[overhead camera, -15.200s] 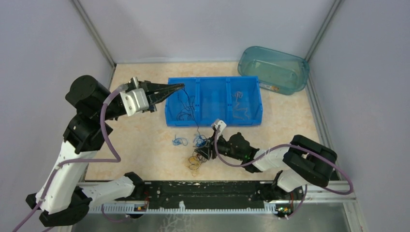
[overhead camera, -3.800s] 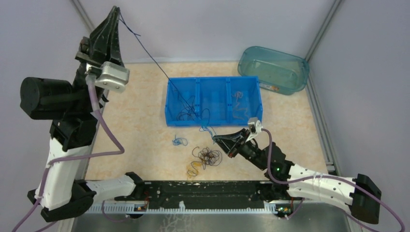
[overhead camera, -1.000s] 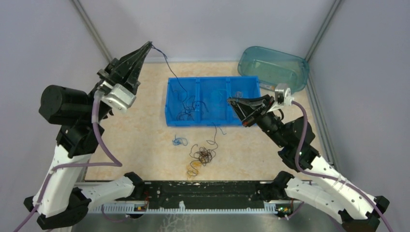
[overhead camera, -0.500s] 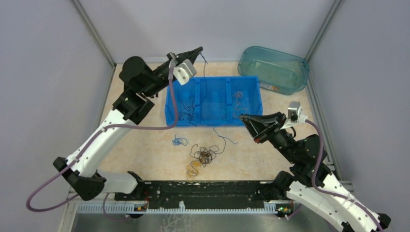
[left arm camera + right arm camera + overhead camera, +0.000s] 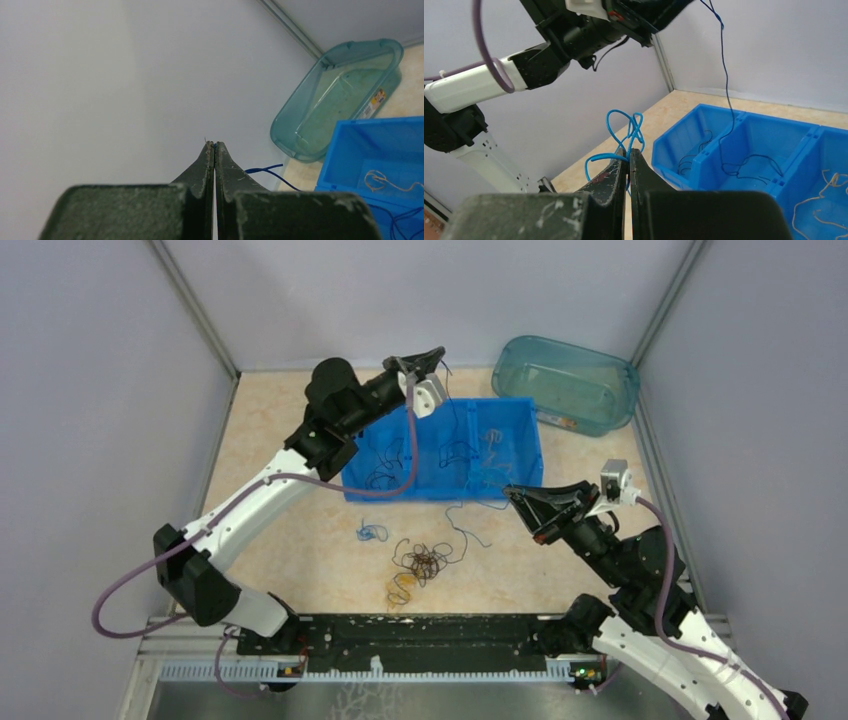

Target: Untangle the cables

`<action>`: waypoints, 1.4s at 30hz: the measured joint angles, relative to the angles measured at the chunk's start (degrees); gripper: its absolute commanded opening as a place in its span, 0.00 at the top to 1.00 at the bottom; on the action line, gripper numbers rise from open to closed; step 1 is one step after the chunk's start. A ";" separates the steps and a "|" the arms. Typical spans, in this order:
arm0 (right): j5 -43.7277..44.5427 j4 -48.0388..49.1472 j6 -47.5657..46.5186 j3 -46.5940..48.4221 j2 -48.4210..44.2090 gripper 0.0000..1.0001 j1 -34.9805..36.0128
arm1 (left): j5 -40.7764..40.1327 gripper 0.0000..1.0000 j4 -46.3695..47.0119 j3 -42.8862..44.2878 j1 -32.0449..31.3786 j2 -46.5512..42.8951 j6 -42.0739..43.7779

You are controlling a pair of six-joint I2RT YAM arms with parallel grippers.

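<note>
My left gripper (image 5: 439, 351) hangs high over the blue bin (image 5: 356, 490), shut on a dark blue cable (image 5: 457, 450) that drops into the bin's middle compartment. In the left wrist view the jaws (image 5: 214, 145) are pressed together and the dark blue cable (image 5: 265, 170) trails off to the right. My right gripper (image 5: 509, 491) is raised at the bin's near right corner, shut on a light blue cable (image 5: 462, 530) that trails to the table. That light blue cable (image 5: 626, 127) loops above the right gripper's tips (image 5: 629, 150). A dark tangle of cables (image 5: 425, 562) lies on the table.
A yellow-orange curl (image 5: 402, 585) and a small blue curl (image 5: 372, 532) lie beside the tangle. The bin's left compartment holds dark cables (image 5: 385, 475), its right one tan cables (image 5: 492, 440). A teal tub (image 5: 565, 380) stands at the back right. Walls close three sides.
The left arm has swung right to above the bin's middle, carrying the dark blue cable. The right gripper has risen and moved to the right with the light blue cable.
</note>
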 measured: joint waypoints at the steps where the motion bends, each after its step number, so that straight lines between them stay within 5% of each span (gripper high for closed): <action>1: 0.07 -0.13 -0.09 0.00 -0.09 1.00 0.00 | -0.11 1.00 0.20 -0.17 0.00 1.03 0.48; 16: 2.23 -2.78 -2.54 0.00 -0.79 1.00 0.00 | -6.34 0.96 4.50 -0.13 0.02 8.37 5.31; 22: 2.54 -2.80 -2.97 0.00 -0.76 1.00 0.02 | -7.04 0.48 1.20 2.84 0.13 11.91 2.43; 28: 4.04 -3.78 -3.08 0.13 -0.63 1.00 0.00 | -3.65 0.27 -9.97 10.45 1.77 16.24 -4.00; 42: 4.90 -5.40 -2.89 2.56 2.73 1.00 0.00 | 2.01 0.33 -26.45 13.44 4.15 16.31 -6.99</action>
